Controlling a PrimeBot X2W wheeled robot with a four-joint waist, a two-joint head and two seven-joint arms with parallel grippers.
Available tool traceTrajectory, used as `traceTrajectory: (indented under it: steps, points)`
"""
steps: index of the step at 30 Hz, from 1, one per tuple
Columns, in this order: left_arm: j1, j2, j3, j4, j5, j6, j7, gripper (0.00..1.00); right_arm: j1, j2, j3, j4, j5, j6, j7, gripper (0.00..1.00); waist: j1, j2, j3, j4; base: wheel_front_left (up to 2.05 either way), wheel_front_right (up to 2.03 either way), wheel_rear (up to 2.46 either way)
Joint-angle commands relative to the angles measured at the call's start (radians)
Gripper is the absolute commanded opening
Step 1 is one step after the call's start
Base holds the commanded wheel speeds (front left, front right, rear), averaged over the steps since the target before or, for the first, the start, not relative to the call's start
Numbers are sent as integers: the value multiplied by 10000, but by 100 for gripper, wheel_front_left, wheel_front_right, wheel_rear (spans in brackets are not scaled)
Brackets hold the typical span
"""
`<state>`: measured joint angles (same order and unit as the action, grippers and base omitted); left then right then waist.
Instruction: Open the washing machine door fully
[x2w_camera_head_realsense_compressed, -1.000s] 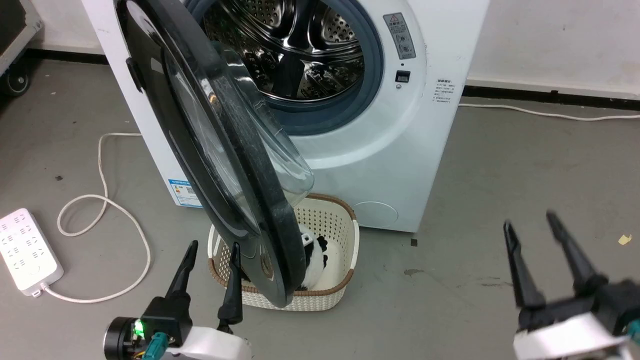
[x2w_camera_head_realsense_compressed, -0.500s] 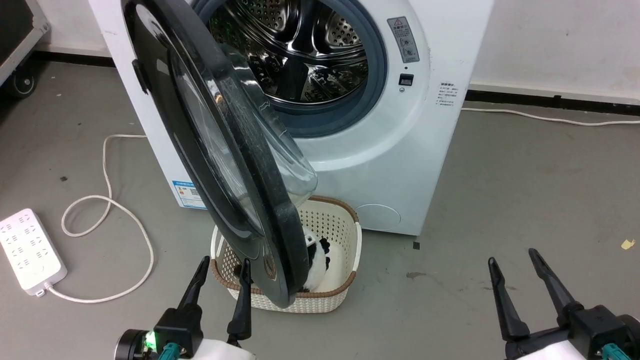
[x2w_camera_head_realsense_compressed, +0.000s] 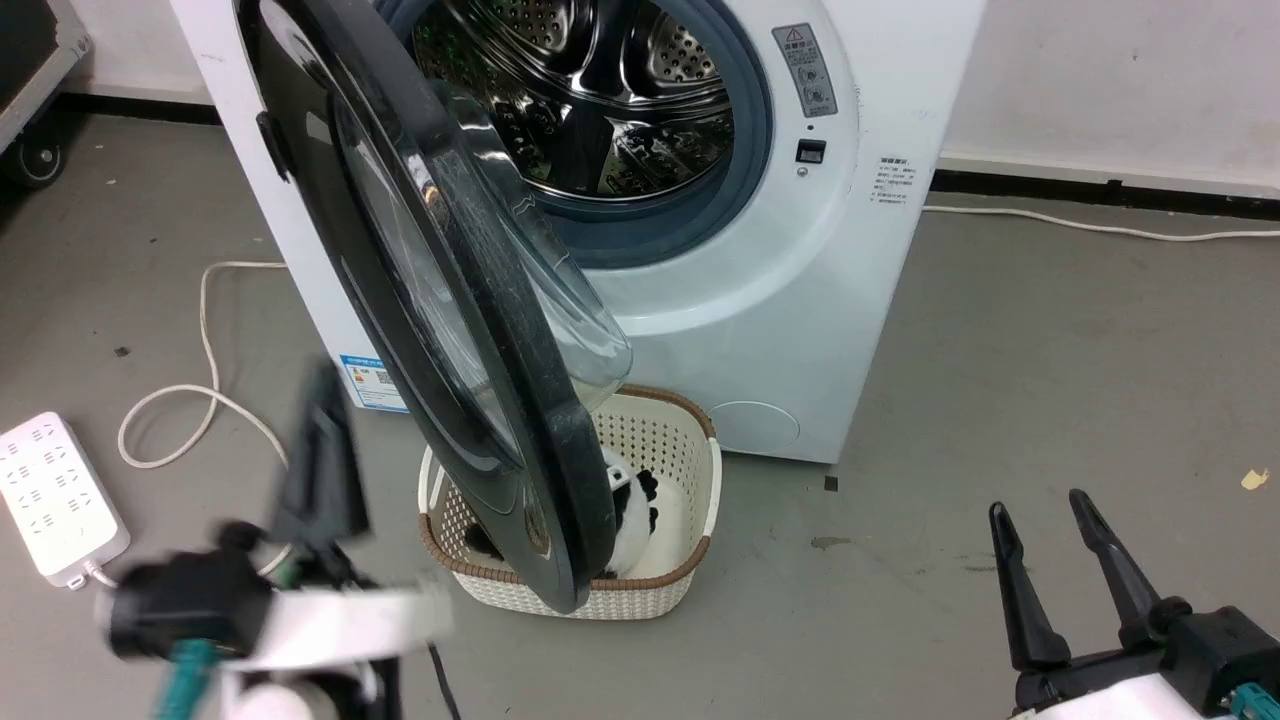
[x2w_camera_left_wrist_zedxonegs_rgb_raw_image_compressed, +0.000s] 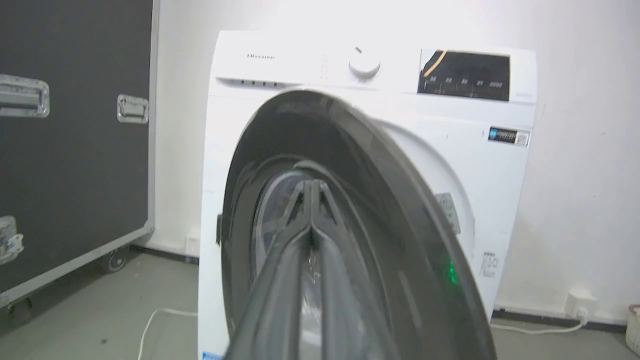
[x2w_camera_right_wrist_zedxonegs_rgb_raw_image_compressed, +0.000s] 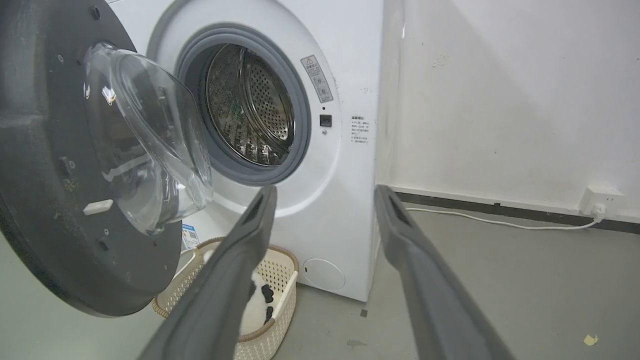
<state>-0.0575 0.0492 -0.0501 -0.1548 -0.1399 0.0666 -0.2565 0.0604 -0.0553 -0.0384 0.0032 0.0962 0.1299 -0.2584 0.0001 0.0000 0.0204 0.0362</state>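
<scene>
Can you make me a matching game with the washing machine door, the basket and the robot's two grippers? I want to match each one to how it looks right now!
Things:
1. washing machine door
2. basket
3. left gripper
4. right gripper

How it looks:
A. fingers spread apart
B. standing open
C. fingers pressed together
D. on the floor, with a black-and-white soft toy inside

Pairs: 1-B, 2-D, 3-C, 4-A
</scene>
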Motion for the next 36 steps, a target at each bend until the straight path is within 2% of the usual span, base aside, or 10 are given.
traceTrajectory:
  steps: [1,3,8,14,19,26,30,36]
  points:
    - [-443,11,144,-661,-189,201,-53,0,-125,50,-13,-31,130,8,-33,100,-1,0,14,-26,0,0,0]
    - [-841,11,169,-1342,-420,324,-53,0,-157,50,5,-17,157,8,-34,100,-1,0,13,-52,0,0,0]
    - [-1617,11,-107,-2241,-442,251,-53,0,-221,50,-44,-52,391,8,-34,100,-1,0,24,-117,0,0,0]
    - [-2111,11,-1412,-2303,-297,60,-53,0,-249,50,-65,-14,579,8,-34,100,-1,0,89,-216,0,0,0]
    - [-1783,11,-3085,-910,-520,-111,-53,0,-295,50,-62,42,805,8,-34,100,-1,0,208,-315,0,0,0]
    - [-1362,11,-4597,1527,-1346,166,126,0,-379,51,-63,76,935,8,-34,100,-1,0,416,-431,0,0,0]
    - [-1453,11,-4804,2812,-1767,365,203,0,-416,51,-94,110,1005,8,-34,100,-1,0,511,-456,0,0,0]
    - [-1857,11,-4208,4139,-2066,739,-27,0,-454,51,-17,175,1076,8,-34,100,-1,0,638,-246,0,0,0]
